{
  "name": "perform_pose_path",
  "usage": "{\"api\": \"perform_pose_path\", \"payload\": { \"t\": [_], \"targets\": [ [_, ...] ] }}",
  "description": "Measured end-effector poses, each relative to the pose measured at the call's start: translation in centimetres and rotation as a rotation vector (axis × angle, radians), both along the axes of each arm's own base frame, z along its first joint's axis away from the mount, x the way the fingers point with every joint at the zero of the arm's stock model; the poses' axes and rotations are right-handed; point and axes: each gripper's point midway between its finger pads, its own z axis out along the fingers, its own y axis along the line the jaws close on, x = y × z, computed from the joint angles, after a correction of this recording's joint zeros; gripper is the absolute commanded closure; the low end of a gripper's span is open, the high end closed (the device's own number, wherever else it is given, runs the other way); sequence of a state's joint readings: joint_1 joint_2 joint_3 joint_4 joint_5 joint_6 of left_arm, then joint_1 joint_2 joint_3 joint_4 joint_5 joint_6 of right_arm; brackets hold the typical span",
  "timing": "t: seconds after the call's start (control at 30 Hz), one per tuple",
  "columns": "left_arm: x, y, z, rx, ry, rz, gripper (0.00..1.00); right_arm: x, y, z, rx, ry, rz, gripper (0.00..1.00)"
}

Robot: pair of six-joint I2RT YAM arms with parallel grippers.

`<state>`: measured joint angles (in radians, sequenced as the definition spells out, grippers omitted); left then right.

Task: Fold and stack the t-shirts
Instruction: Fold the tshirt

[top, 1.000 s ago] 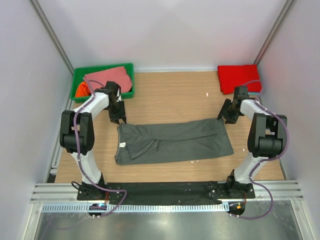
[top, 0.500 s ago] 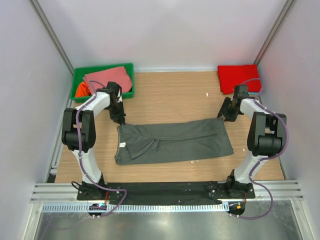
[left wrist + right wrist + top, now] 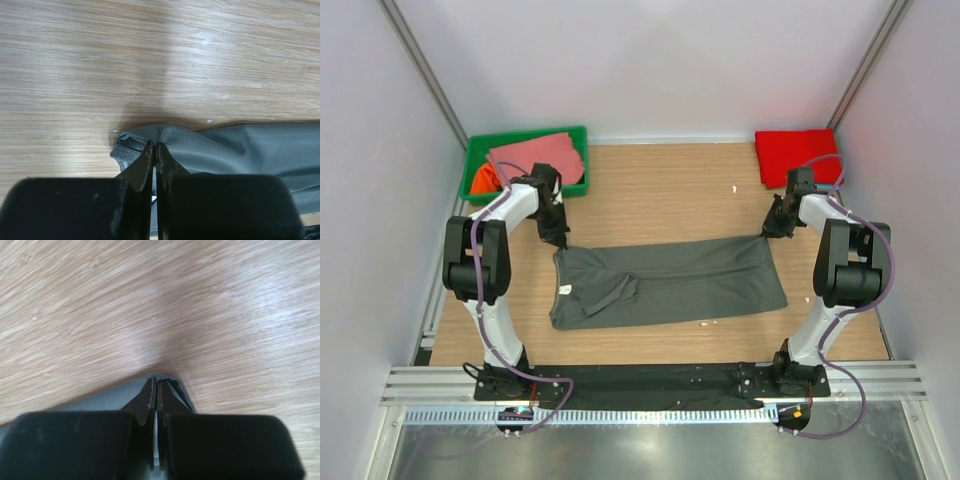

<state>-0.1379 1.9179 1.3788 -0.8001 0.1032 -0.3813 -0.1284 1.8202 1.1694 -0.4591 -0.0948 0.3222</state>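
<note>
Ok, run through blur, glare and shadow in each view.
Top view: even light, sharp, no glare on the table. Left wrist: grain crisp, pale sheen upper right, soft shadow beyond the grey shirt corner, left gripper body dark and blurred. Right wrist: wood smeared, glare at right, shadow beyond the corner.

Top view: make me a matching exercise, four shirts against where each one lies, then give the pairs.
1. dark grey t-shirt
2. red t-shirt
3. salmon-pink t-shirt
4. orange t-shirt

a. on top in the green bin
b. folded at the far right corner of the table
c. spread across the middle of the table
d. at the bin's left end, partly covered

Pairs: 1-c, 2-b, 3-a, 4-d.
</note>
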Motion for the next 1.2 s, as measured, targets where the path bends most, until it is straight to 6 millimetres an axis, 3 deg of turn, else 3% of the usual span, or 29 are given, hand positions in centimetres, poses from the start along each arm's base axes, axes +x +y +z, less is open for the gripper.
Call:
{"api": "perform_pose_path", "payload": {
  "t": [0.2, 0.4, 0.43, 0.47, 0.53, 0.57, 0.7, 0.87, 1.0, 1.2],
  "targets": [
    [-0.1, 1.3, -0.3, 0.021, -0.01, 0.038, 1.0, 0.0, -1.2, -0.2, -0.057, 0.009, -0.032, 0.99],
    [-0.5, 1.5, 0.2, 0.021, -0.028, 0.048, 1.0, 0.0, -1.1, -0.6, -0.051, 0.016, -0.032, 0.97],
    [-0.5, 1.5, 0.2, 0.021, -0.03, 0.048, 0.95, 0.0, -1.0, -0.6, -0.048, 0.016, -0.031, 0.96],
    [-0.5, 1.5, 0.2, 0.021, -0.029, 0.049, 0.89, 0.0, -0.9, -0.6, -0.045, 0.017, -0.029, 0.94],
    [-0.5, 1.5, 0.2, 0.02, -0.029, 0.048, 0.69, 0.0, -0.9, -0.7, -0.041, 0.019, -0.027, 0.79],
    [-0.5, 1.6, 0.3, 0.021, -0.03, 0.047, 0.64, 0.0, -0.8, -0.7, -0.039, 0.019, -0.027, 0.75],
    [-0.6, 1.8, 1.1, 0.032, -0.047, 0.052, 0.61, -0.1, -0.9, -0.4, -0.04, 0.03, -0.031, 0.62],
    [-0.8, 2.2, 4.3, 0.048, -0.119, 0.048, 0.6, -0.5, -1.6, 0.9, -0.1, 0.045, -0.037, 0.57],
    [-1.5, 0.0, 7.1, -0.02, -0.178, -0.011, 0.61, -1.0, -1.4, 3.2, -0.147, 0.022, -0.016, 0.56],
    [-5.1, -8.3, 6.6, -0.149, -0.128, -0.28, 0.59, -0.6, 2.7, 5.5, -0.111, -0.049, 0.095, 0.55]
  ]
}}
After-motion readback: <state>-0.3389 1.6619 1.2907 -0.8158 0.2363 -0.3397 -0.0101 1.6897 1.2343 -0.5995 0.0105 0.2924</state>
